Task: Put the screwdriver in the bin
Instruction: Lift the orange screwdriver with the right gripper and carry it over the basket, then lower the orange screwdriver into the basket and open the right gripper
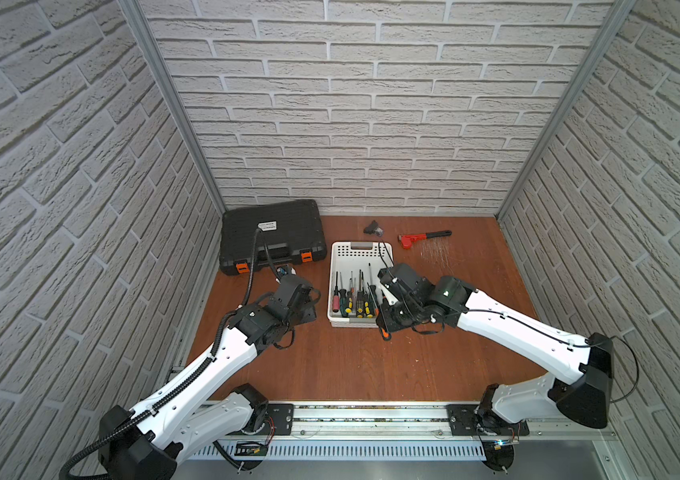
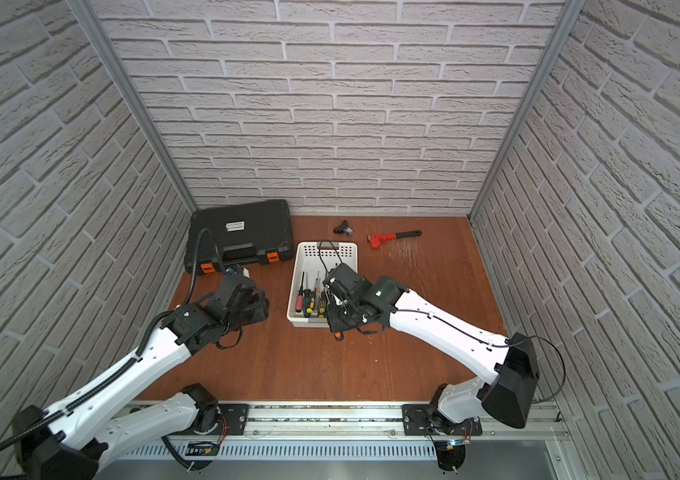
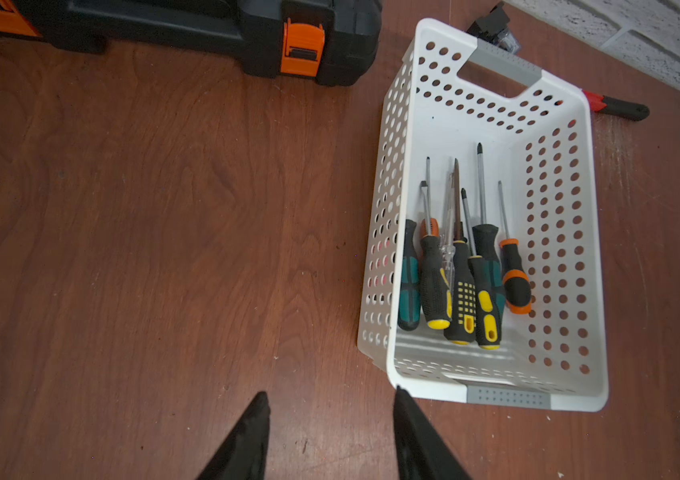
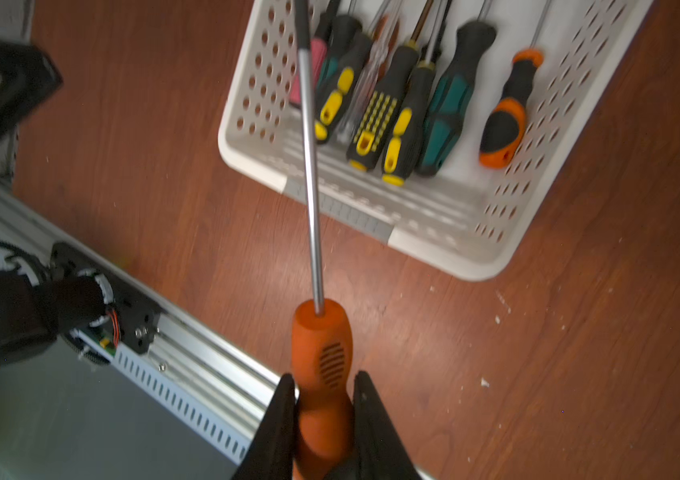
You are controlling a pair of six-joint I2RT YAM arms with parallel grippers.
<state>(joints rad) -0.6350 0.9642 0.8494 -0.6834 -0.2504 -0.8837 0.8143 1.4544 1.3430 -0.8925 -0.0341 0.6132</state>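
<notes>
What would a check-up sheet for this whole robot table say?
Surface: brown wooden table, white specks and scratches.
Job's things: orange-handled screwdriver held above the table, shaft reaching over the near end of the white bin; bin holds several screwdrivers side by side.
Clutter: closed black tool case, red wrench, small black part, all outside the bin.
Grippers: right gripper shut on the screwdriver's handle; left gripper open, empty.
Cables: black ribbed hose on the left arm; thin black cable along the right arm.
Surroundings: brick-pattern walls, metal rail at the front.
</notes>
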